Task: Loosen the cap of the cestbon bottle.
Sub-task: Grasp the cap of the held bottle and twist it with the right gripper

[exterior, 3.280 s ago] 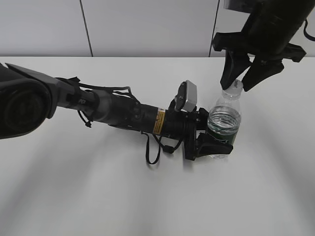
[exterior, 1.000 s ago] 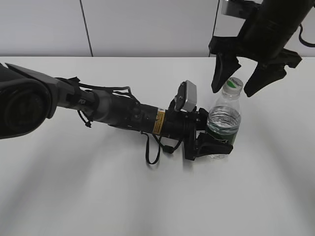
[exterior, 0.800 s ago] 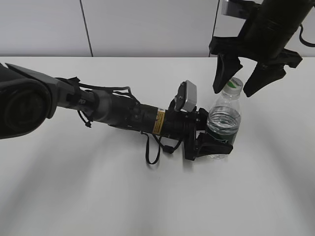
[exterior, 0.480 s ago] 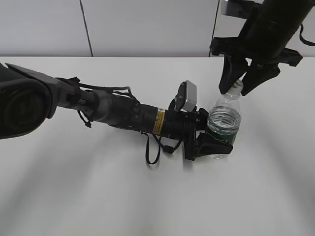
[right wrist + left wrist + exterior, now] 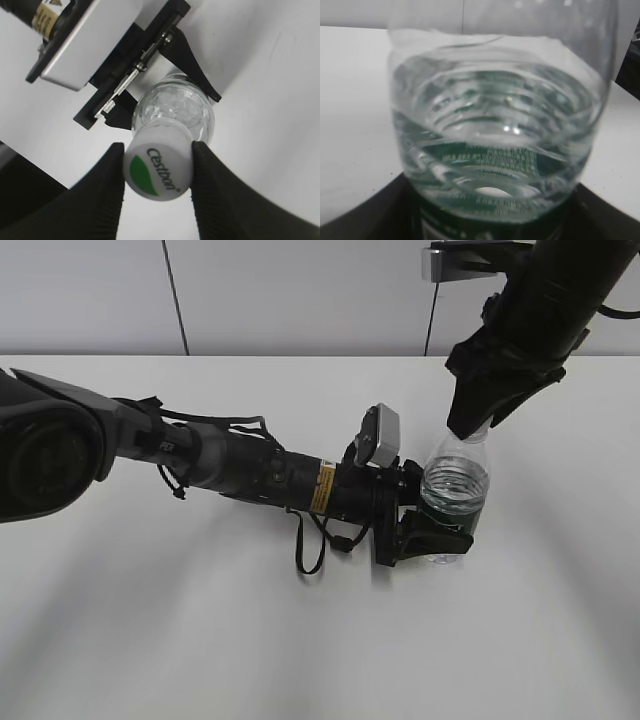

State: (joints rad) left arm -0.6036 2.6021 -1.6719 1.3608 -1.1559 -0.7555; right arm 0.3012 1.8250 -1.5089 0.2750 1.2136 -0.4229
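On the white table point(image 5: 200, 640), the left arm point(image 5: 230, 470) lies low and reaches in from the left exactly as a second ago, its left gripper point(image 5: 432, 532) clamped around the lower body of the cestbon bottle point(image 5: 455, 485). The right arm point(image 5: 530, 320) is what differs: a second ago its two fingers stood spread to either side of the bottle top with the white cap visible between them, and now the right gripper point(image 5: 157, 172) has turned at the cap point(image 5: 157, 171), one dark finger point(image 5: 102, 192) pressed to each side, so that from the exterior view the cap is hidden behind the jaws. The bottle stands upright near the right middle of the table, its long axis vertical and its neck pointing up into the right gripper. In the left wrist view the clear ribbed body fills the frame, partly filled with water, above a dark green label band with fine white print too small to read. The cap top reads "Cestbon" in dark letters beside a green leaf-shaped mark. A yellow warning sticker point(image 5: 326, 488) on the left arm is illegible.
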